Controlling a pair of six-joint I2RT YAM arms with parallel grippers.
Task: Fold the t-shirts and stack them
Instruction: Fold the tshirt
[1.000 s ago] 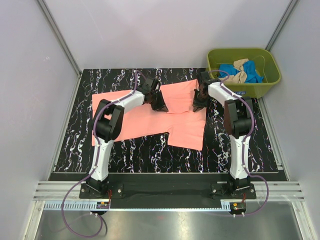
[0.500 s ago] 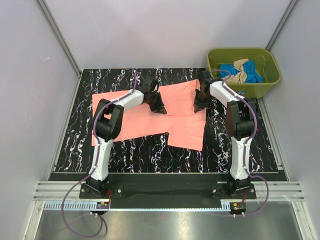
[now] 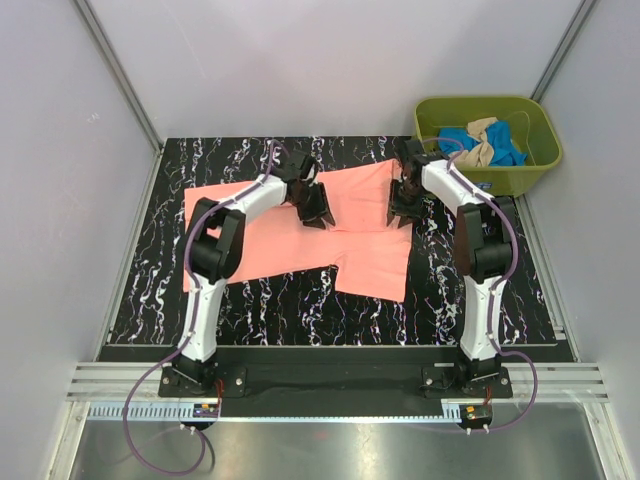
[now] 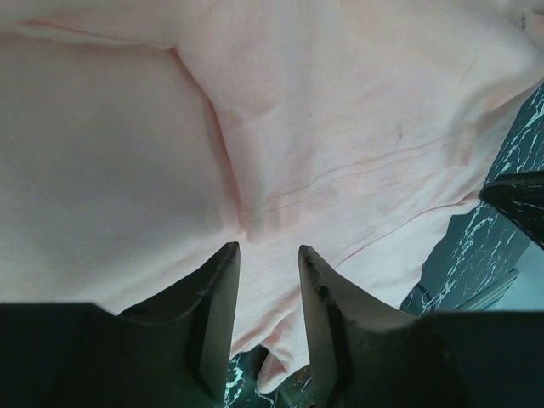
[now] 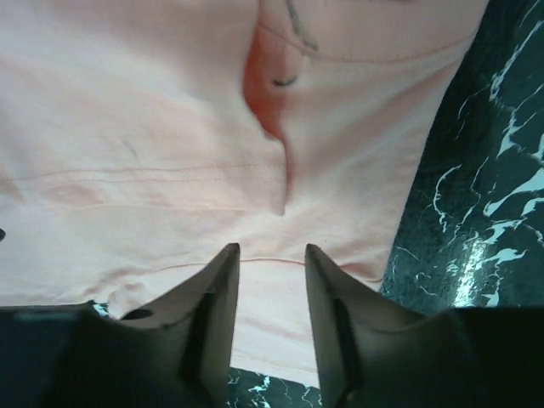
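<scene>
**A:** Where is the pink t-shirt (image 3: 290, 250)?

**B:** Spread flat on the surface (image 3: 280, 300). It runs from close to the left edge to past the middle, and one flap reaches toward the near edge. The blue t-shirt (image 3: 458, 138) and the beige t-shirt (image 3: 484, 133) are bunched together in the green tub (image 3: 545, 150), just off the far right corner.

**A:** And the end effectors?

**B:** Both are low over the far part of the pink one, near each other but apart. The left end effector (image 3: 316, 212) has its fingers parted with nothing between them — only cloth beneath. The right end effector (image 3: 402, 214) is released too, above a stitched hem (image 5: 170, 174) and a small raised ridge (image 5: 268, 110) in the fabric.

**A:** How will the shirt handle?

**B:** I'd judge it light, thin and limp. It will sag and crease wherever it isn't supported, and it may drag across the surface instead of lifting cleanly. A one-sided pull could skew the whole fold.

**A:** So where should they take hold?

**B:** At an edge or hem, where the seam is thicker and easier to grip. One end effector on each side at matching spots should keep the fold line straight — and each pinch has to catch only the layers that are meant to move
</scene>
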